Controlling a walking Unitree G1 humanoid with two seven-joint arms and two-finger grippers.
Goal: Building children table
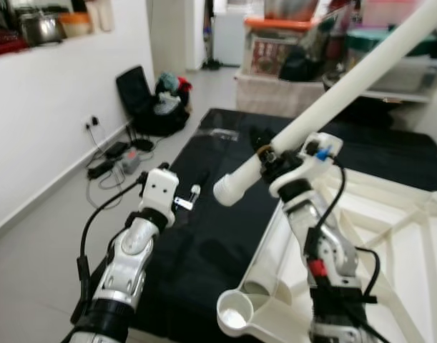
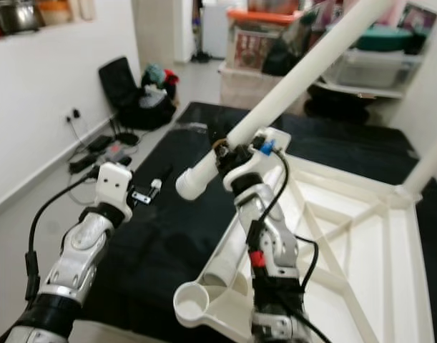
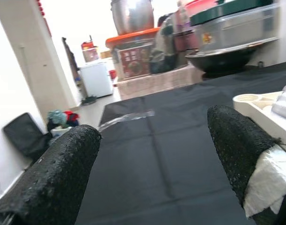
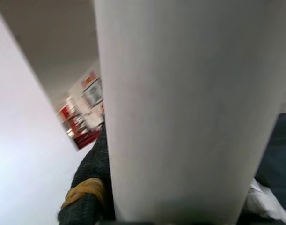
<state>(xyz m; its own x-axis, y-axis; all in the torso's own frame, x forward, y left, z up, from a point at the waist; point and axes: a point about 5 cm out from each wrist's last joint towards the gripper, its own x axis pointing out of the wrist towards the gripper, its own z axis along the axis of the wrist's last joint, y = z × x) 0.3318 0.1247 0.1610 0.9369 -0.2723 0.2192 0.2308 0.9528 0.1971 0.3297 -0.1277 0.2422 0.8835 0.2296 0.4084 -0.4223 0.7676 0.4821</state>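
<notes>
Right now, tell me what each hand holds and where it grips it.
The right hand holds the white table leg near its lower open end, fingers shut around the tube. The left hand is open over the black mat, holding nothing.

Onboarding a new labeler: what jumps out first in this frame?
The long white table leg, held slantwise in the air by the right gripper, its fingers shut near the leg's lower end. Below it, the upturned white table frame lies on a black mat, an open corner socket nearest the robot. The left gripper hovers open over the mat.
</notes>
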